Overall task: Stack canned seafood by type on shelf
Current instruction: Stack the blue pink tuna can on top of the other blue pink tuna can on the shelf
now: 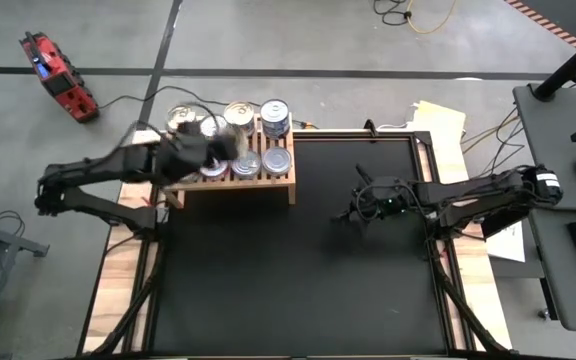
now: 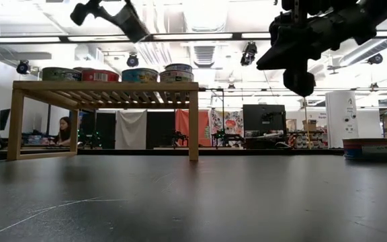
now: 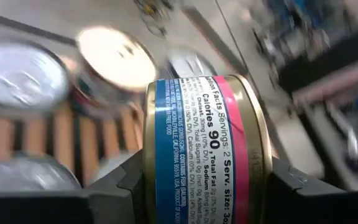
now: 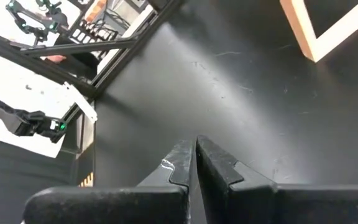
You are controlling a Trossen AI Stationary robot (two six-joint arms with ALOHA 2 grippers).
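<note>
High view: shelf [image 1: 230, 180] holds most tins; left gripper [image 1: 208, 150] clamps one salmon can [image 3: 201, 149] above it; right gripper [image 4: 194, 163] pressed together, idle.

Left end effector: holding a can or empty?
Holding one. The left end effector is clamped on a blue-and-pink labelled can, turned on its side, above the shelf.
</note>
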